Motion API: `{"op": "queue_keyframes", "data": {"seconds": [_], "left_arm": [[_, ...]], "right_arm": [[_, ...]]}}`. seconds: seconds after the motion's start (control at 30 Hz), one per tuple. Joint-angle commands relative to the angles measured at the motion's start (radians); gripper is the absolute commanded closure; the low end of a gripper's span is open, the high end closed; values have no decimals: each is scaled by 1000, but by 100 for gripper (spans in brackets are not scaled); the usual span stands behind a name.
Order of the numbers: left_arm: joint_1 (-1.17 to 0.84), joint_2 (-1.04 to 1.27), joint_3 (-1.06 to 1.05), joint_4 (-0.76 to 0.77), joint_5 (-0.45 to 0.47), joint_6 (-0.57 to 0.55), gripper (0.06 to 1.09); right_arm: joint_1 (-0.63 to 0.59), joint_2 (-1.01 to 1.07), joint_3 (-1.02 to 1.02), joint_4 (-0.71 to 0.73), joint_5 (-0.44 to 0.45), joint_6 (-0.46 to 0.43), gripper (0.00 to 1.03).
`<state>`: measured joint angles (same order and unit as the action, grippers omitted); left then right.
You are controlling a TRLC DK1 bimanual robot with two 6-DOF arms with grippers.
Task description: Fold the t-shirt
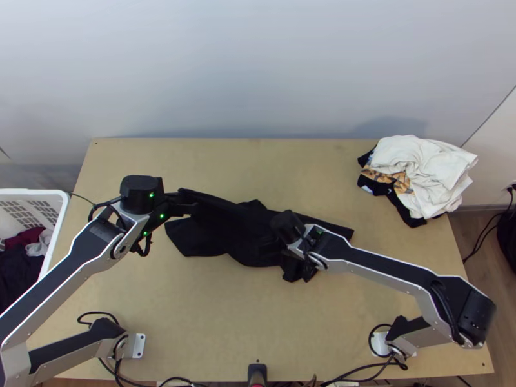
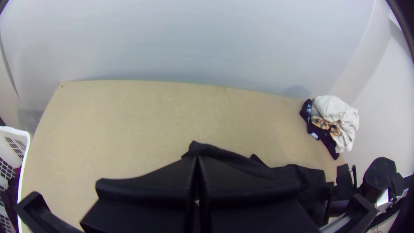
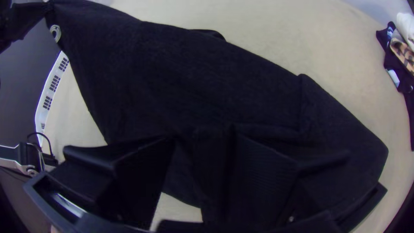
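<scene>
- Left arm [image 1: 64, 282] and right arm [image 1: 380, 267]: angular silver-grey links, dark panels along their tops, thin bright edges.
- Joints are black and chunky.
- Small green lights [image 1: 151, 195] dot the left wrist's black housing [image 1: 137, 186].
- Black cables [image 1: 97, 313] loop at wrists and bases.
- Pale base plate [image 1: 137, 347], drilled with small holes.
- The left claw [image 1: 189, 201] is all black.
- Broad black fingers [image 3: 267, 177] on the right, finely ridged.

T-shirt [image 1: 242, 235] blk; clothes pile [image 1: 419, 164] wht/blk w/ orange pattern; table [image 1: 206, 309] tan.
</scene>
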<state>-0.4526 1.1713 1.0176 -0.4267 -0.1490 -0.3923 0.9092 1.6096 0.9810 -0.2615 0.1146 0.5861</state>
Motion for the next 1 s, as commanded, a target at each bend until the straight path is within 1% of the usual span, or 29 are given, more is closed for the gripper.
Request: {"op": "queue_keyframes", "data": {"seconds": [0.0,0.03,0.07,0.33,0.5,0.63,0.77,0.97], "left_arm": [[0,-4,4,0,0,0,105],[0,-4,4,0,2,-2,105],[0,-4,4,0,2,-3,105],[6,-4,21,6,2,-3,105],[8,-9,29,5,0,-3,105],[23,-15,47,5,0,-3,105],[68,-15,85,5,0,-3,105],[161,1,228,5,0,-3,105]], "right_arm": [[-50,16,-1,21,5,-22,85],[-56,16,2,21,14,-26,99],[-62,13,5,21,26,-35,100],[-147,-70,1,-10,30,-62,100],[-185,-125,22,-65,30,-65,100],[-225,-188,73,-157,28,-77,100],[-282,-263,139,-220,26,-98,100],[-369,-341,294,-295,28,-114,100]]}}
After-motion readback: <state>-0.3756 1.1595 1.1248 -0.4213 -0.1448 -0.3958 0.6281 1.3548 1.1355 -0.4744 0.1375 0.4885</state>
